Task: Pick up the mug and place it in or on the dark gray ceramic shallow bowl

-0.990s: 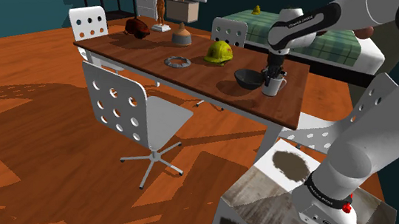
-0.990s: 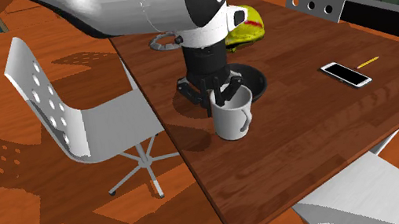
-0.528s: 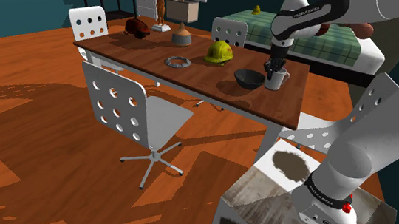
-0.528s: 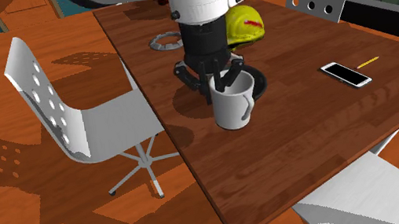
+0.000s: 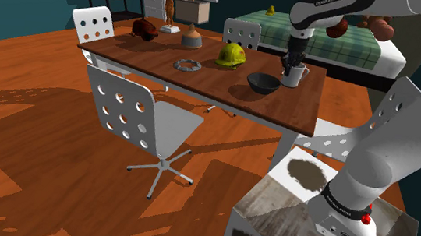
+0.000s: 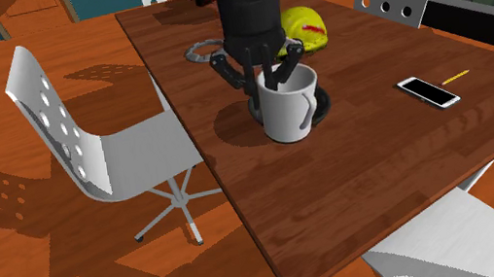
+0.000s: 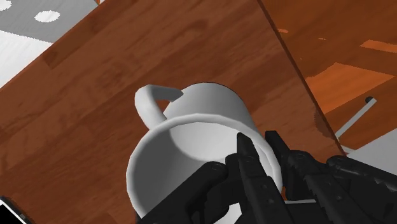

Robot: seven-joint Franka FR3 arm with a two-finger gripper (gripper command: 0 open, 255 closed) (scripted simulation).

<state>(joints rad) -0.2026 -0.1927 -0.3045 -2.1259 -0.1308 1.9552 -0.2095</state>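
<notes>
Fingers (image 7: 254,178) clasp the white mug (image 6: 288,108) by its rim, clear above the table (image 6: 386,163), close beside the dark bowl (image 5: 263,82).

**White arm (image 5: 382,156), black fittings**

Wears glossy white shells, split by dark joints. Carries a black band (image 5: 326,1) with white lettering on the upper link, another at the base collar (image 5: 344,203), beside a small red knob (image 5: 365,219). Ends in all-black jaws, ribbed along the fingers (image 7: 253,183).
</notes>
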